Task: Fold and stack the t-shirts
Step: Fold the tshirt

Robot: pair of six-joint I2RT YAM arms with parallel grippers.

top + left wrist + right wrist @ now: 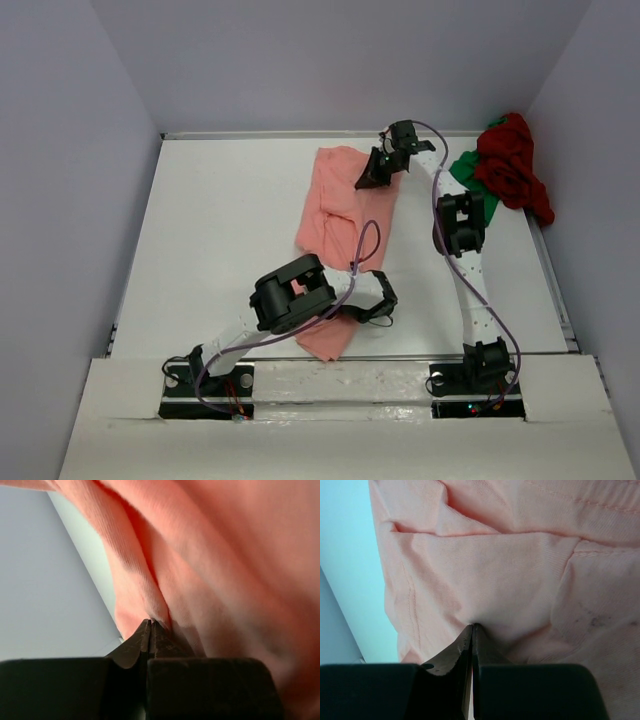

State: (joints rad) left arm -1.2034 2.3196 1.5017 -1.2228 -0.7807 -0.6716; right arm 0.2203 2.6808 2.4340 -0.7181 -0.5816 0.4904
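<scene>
The salmon-pink t-shirt (338,215) lies stretched in a long, creased strip from the back of the table toward the near edge. My right gripper (375,176) is shut on its far end, where the cloth (500,575) bunches at the fingertips (472,626). At the near end, my left gripper (368,308) is shut on a fold of the same shirt (225,565), pinched at the tips (151,622). The dark red t-shirt (512,165) sits crumpled at the back right, on top of the bright green t-shirt (470,182).
White table (220,230) enclosed by grey walls on three sides. The right arm's forearm (462,225) runs beside the red and green pile. A raised white ledge (340,375) crosses the near edge by the arm bases.
</scene>
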